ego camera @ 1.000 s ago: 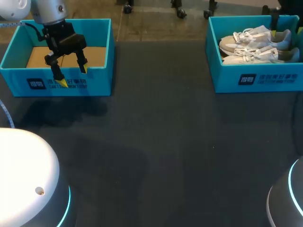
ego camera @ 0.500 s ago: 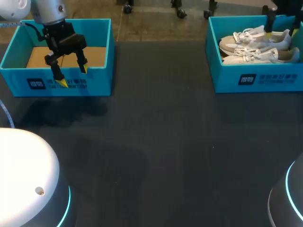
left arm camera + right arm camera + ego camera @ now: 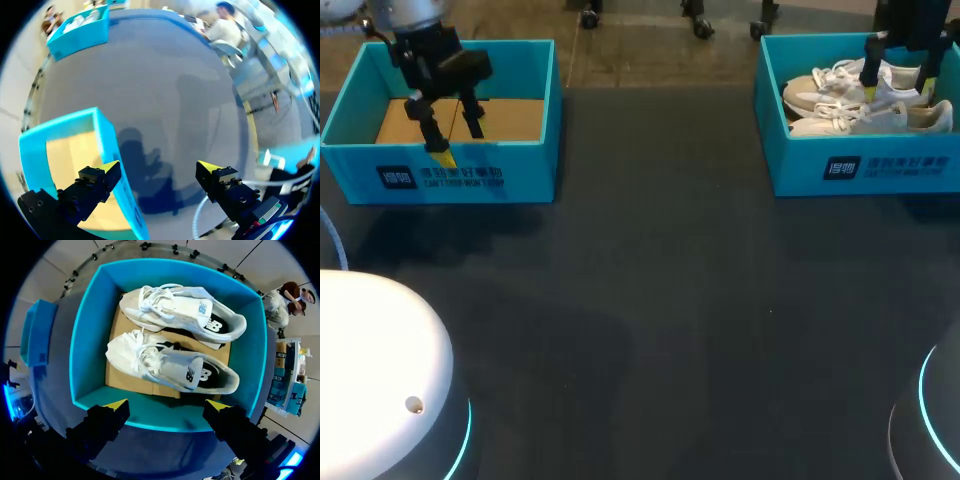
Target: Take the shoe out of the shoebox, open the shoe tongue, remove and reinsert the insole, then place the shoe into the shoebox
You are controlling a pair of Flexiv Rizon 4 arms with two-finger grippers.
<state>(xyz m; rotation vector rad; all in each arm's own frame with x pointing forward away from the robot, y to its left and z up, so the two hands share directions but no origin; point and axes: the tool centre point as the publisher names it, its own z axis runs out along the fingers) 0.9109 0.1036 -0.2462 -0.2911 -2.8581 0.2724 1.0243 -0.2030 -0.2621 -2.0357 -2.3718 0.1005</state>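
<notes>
Shoes [image 3: 175, 365]: two, white, side by side in right shoebox [image 3: 860, 170]. Left shoebox [image 3: 440, 180] across the surface [image 3: 670, 300]. Left gripper [image 3: 159, 167], right gripper [image 3: 165, 405]: fingers spread.

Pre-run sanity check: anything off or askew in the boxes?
Nothing stands out. Both white shoes lie side by side, soles down, in the right shoebox; the left shoebox holds only its cardboard base. Nothing visibly damaged.

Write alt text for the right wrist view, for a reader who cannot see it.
A turquoise shoebox holds two white shoes side by side on cardboard, the near sneaker and the far sneaker. The right claw hangs open above it, holding nothing.
</notes>
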